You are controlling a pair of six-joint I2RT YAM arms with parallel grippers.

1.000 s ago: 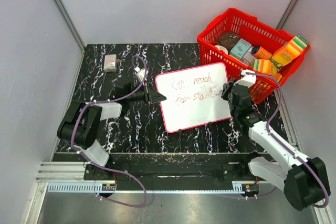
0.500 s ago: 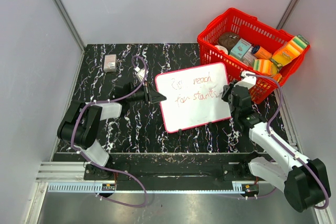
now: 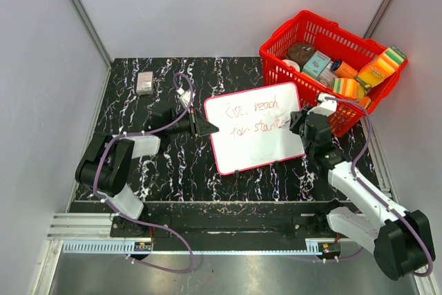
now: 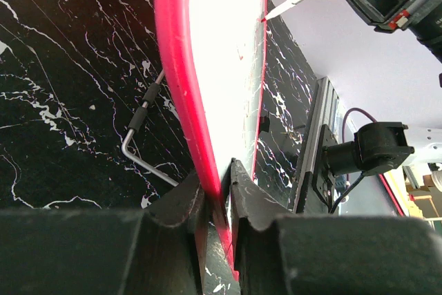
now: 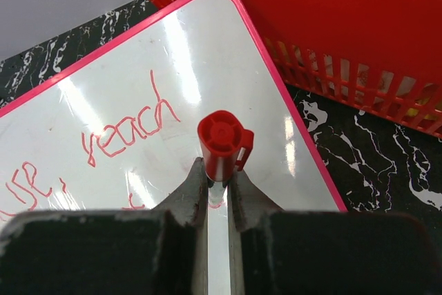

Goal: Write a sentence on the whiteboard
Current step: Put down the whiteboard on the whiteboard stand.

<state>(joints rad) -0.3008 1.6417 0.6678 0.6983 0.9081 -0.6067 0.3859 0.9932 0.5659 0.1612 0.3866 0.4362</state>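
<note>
The whiteboard point(image 3: 259, 148) lies tilted on the black marble table, red-rimmed. The sentence point(image 3: 257, 117) runs over it in two rows of red cursive. My left gripper point(image 3: 207, 128) is shut on the board's left rim; in the left wrist view point(image 4: 219, 184) the board point(image 4: 221, 46) stands edge-on between the jaws. My right gripper point(image 3: 302, 121) is shut on a red-capped marker point(image 5: 222, 144) at the right end of the lower row. The marker's tip point(image 4: 269, 15) touches the board. The word "reach" point(image 5: 131, 129) shows on the board point(image 5: 207, 53) in the right wrist view.
A red basket point(image 3: 276, 65) with several grocery items stands at the back right, close behind the board; its wall point(image 5: 331, 32) is just beyond my right gripper. A small box point(image 3: 144, 83) lies at the back left. A bent metal rod point(image 4: 141, 143) lies under the board's edge.
My right gripper with the marker has shifted slightly at the end of the lower row, and the last word looks a little longer. The left arm and the board have not moved.
</note>
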